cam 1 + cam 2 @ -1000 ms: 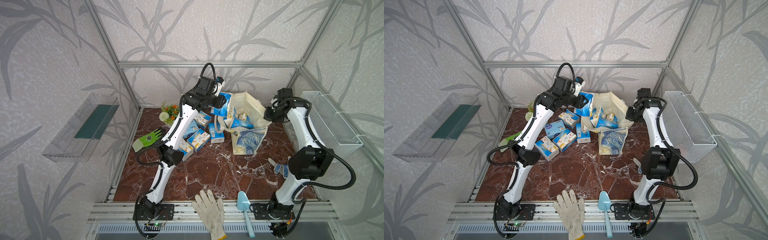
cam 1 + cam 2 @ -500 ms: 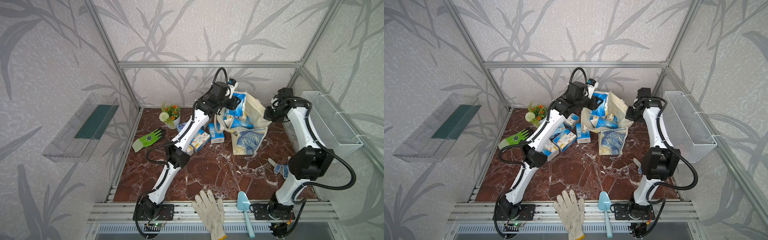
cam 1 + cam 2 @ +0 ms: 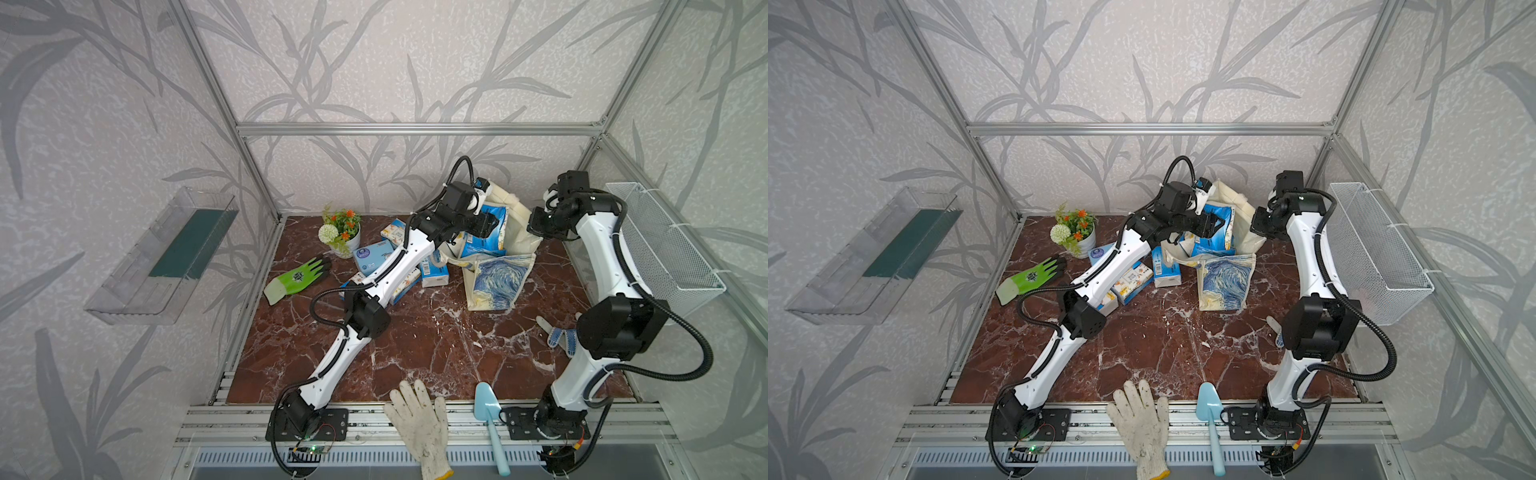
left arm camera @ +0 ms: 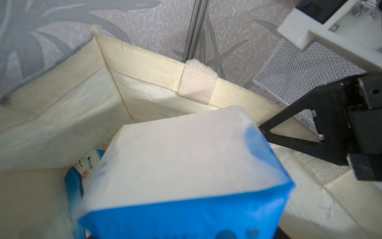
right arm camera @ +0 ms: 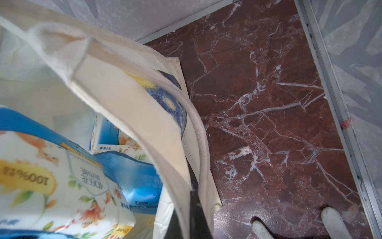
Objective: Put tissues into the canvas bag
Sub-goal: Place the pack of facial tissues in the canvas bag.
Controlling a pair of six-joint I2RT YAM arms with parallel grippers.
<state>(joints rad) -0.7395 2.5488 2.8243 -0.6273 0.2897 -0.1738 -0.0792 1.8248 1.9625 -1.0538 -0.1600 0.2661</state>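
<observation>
Your left arm has swung from the pile over to the bag mouth.
Left gripper (image 3: 486, 223) spread wide, tissue pack (image 4: 186, 161) dropping into the canvas bag (image 3: 496, 282) near the table's (image 3: 415, 345) far edge; right gripper (image 3: 535, 232) pinches its rim. Several loose packs (image 3: 372, 255) remain outside.
</observation>
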